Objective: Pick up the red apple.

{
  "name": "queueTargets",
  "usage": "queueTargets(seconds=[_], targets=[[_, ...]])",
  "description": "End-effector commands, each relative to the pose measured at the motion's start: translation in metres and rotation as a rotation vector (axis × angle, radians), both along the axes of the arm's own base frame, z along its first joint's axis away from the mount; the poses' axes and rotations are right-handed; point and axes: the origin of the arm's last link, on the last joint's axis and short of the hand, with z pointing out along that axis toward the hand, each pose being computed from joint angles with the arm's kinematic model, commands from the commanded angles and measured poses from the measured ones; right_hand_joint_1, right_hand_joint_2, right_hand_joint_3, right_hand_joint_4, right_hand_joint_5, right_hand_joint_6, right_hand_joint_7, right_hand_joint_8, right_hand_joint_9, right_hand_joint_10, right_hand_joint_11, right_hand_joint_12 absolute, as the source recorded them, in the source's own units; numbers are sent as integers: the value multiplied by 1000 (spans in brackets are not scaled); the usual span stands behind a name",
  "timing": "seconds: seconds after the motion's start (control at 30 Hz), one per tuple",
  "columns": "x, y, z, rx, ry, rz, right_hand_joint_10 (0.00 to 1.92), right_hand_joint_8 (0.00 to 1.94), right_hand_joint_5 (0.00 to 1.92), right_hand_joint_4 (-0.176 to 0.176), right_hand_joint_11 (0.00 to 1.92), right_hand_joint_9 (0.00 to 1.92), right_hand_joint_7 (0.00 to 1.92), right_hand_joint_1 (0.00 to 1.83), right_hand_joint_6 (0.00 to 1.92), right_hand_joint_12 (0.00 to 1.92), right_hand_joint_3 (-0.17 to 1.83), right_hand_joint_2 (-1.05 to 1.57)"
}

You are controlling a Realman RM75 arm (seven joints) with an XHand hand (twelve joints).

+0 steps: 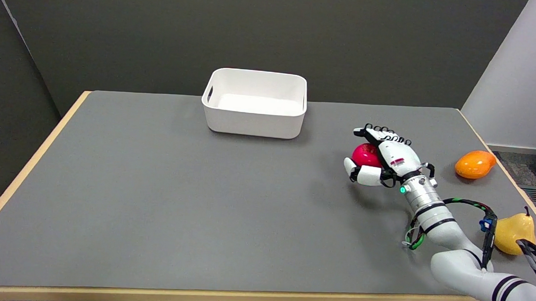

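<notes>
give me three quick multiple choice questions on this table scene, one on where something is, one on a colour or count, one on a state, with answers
1. Where does the white bin stand?
A. at the far side of the table, near the middle
B. at the near right corner
C. on the floor

2. How many fruits are in view?
A. one
B. three
C. five

3. What is the right hand doing?
A. hanging spread above the bin
B. reaching around the red apple
C. holding the yellow pear

Answers:
1. A, the bin sits by the table's far edge, close to the dark wall.
2. B, the apple, an orange fruit and the pear are all that show.
3. B, fingers stretch nearly straight past the apple's far side and the thumb comes under its near side; the pear lies apart by the table's right edge.
</notes>
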Motion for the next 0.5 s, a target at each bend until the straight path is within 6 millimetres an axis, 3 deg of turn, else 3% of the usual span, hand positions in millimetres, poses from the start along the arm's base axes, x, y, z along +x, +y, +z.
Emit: queueTargets(seconds=[0.03,0.23,0.5], targets=[[-2,-4,-6,30,28,-3,806,395,315,99,277,319,395,783,664,1410,938,716],[-2,-4,-7,36,33,-3,891,470,342,129,365,396,458,917,929,1502,942,753],[-3,-3,-11,51,40,-1,925,552,388,160,410,429,508,940,1050,1532,936,759]])
